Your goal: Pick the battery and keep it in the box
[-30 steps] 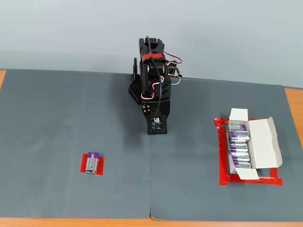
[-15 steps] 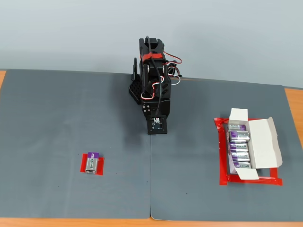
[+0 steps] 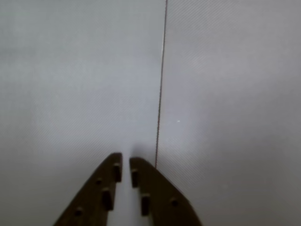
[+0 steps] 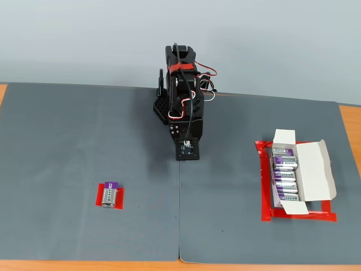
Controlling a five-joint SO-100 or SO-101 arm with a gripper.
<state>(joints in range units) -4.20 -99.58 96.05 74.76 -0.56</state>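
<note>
In the fixed view a battery, silver-grey with a purple end, lies on a flat red tape patch at the lower left of the grey mat. The white box stands open at the right, with several alike batteries in a row inside. The black arm is folded at the back middle, far from both. In the wrist view my gripper points at bare grey mat, its two dark fingers nearly touching with nothing between them. Neither battery nor box shows in the wrist view.
A red tape rectangle borders the box. A seam between two grey mats runs from the arm to the front edge; it also shows in the wrist view. The wooden table edge shows at the right.
</note>
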